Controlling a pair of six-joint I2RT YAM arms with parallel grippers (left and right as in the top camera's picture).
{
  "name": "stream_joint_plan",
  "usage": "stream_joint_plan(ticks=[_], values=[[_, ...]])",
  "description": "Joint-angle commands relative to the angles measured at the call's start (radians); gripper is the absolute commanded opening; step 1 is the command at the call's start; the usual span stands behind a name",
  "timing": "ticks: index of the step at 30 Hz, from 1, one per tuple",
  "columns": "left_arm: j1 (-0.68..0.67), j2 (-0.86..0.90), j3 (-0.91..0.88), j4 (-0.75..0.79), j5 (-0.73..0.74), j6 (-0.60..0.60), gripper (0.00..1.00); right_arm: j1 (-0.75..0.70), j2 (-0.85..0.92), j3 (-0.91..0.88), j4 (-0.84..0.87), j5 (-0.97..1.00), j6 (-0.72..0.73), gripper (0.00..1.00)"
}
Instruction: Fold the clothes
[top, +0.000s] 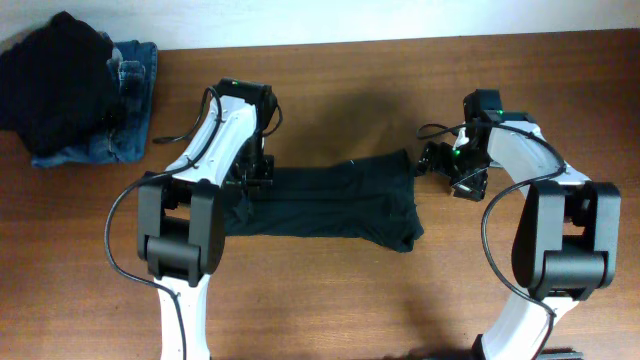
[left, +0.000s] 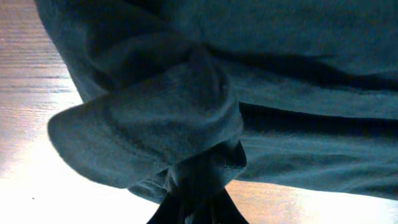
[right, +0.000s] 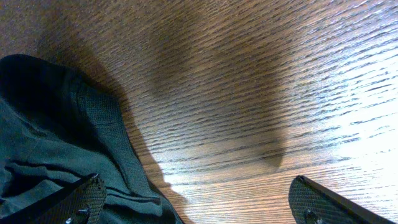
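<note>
The dark blackish-green T-shirt (top: 330, 200) lies bunched in a wide band across the middle of the table. My left gripper (top: 250, 175) is at its left end, shut on a fold of the cloth (left: 155, 118), which fills the left wrist view (left: 198, 205). My right gripper (top: 440, 160) is open just off the shirt's upper right corner. In the right wrist view its two fingers (right: 199, 202) are spread wide over bare wood, the left finger beside the shirt's hem (right: 56, 149). It holds nothing.
A pile of dark clothes (top: 55, 80) on blue denim jeans (top: 130, 100) lies at the table's far left corner. The wooden table (top: 350, 310) runs to a white wall at the back.
</note>
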Motion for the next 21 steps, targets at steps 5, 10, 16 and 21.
stream_joint_plan(ticks=[5, 10, 16, 21], values=[[-0.007, 0.006, -0.013, 0.005, 0.041, -0.013, 0.06, 0.005, 0.008, -0.004, 0.002, -0.005, 0.006, 0.99], [-0.018, 0.006, -0.013, 0.013, 0.053, -0.013, 0.08, 0.005, 0.008, -0.004, 0.002, -0.005, 0.006, 0.99], [-0.023, 0.006, -0.013, 0.021, 0.052, -0.013, 0.41, 0.005, 0.008, -0.004, 0.002, -0.005, 0.006, 0.99], [-0.023, 0.006, -0.013, 0.024, 0.051, -0.013, 0.43, 0.005, 0.008, -0.004, 0.002, -0.005, 0.006, 0.99]])
